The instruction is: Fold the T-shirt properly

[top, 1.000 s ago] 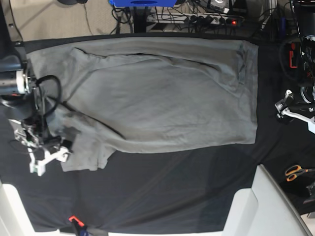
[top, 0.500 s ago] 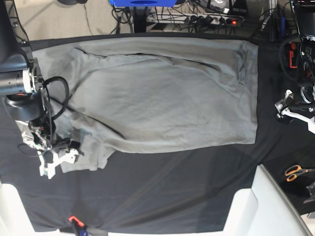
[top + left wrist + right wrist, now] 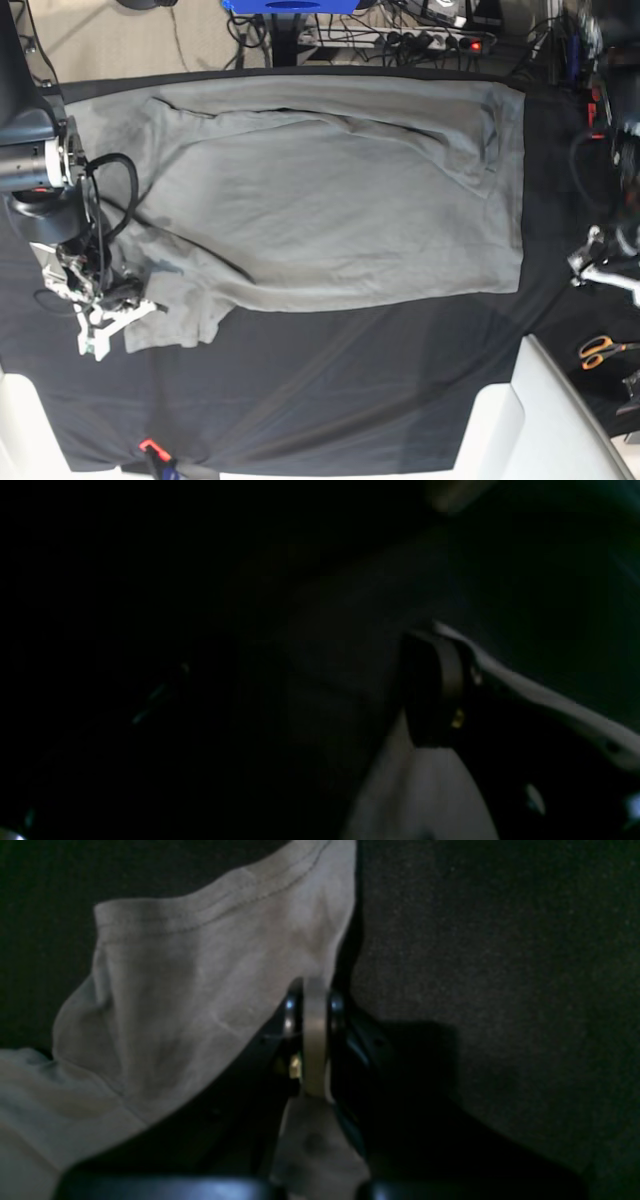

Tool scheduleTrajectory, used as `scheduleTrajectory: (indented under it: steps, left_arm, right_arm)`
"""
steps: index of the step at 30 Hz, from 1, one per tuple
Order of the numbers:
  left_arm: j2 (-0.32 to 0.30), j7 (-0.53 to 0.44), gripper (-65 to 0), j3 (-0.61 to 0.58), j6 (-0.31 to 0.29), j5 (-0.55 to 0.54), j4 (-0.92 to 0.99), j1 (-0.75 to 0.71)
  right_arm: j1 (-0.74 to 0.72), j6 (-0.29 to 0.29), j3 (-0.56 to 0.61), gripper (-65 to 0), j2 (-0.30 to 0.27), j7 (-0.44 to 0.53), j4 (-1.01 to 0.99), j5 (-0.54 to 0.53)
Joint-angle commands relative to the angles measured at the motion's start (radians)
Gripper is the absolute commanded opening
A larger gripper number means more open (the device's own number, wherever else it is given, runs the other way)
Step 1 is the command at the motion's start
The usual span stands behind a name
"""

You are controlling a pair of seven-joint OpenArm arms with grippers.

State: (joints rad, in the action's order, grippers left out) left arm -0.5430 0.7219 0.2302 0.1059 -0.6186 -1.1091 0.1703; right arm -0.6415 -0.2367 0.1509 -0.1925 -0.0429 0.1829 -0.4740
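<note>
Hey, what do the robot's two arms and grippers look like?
The right arm is a chunky black-and-silver cylinder with a looping black cable and a white-framed right gripper with dark pads. The left gripper is white too, against dark links.

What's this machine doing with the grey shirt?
A two-armed robot is folding the T-shirt, which lies spread on a black table cloth. The right gripper has its jaws shut on the edge of a sleeve at the shirt's corner. The left gripper is moving off to the side, holding nothing.
</note>
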Motion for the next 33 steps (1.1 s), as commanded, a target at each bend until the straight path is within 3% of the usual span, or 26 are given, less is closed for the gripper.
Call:
scheduleTrajectory:
  steps: [1, 3, 7, 18, 28, 31, 33]
  left_arm:
    - [-0.002, -0.008, -16.9, -0.025, -0.01, 0.012, 0.014, 0.047]
    - [0.021, -0.011, -16.9, -0.079, -0.021, 0.052, 0.085, 0.107]
    - [0.06, -0.023, -17.1, -0.093, -0.099, 0.059, 0.202, 0.166]
    - [0.131, -0.029, -17.1, -0.033, -0.097, 0.062, 0.122, 0.021]
    - [0.168, -0.075, -17.4, -0.036, -0.1, 0.064, 0.149, 0.011]
    - [0.172, -0.077, -24.5, -0.036, -0.1, 0.064, 0.174, 0.019]
    - [0.172, -0.077, -33.1, -0.036, -0.1, 0.064, 0.191, 0.033]
  right_arm:
    - [-0.031, -0.008, 0.0, -64.8, -0.003, 0.021, 0.016, -0.009]
    - [-0.031, -0.01, 0.0, -64.8, -0.003, 0.021, 0.016, -0.009]
    - [-0.03, -0.01, 0.0, -64.8, -0.003, 0.021, 0.016, -0.009]
    - [-0.027, -0.011, 0.0, -64.8, -0.011, 0.019, 0.016, -0.009]
    - [-0.027, -0.011, -0.001, -64.8, -0.003, 0.019, 0.016, -0.009]
    - [-0.025, -0.011, -0.001, -64.8, -0.003, 0.019, 0.016, -0.009]
    - [-0.014, -0.011, -0.001, -64.8, -0.006, 0.019, 0.019, -0.009]
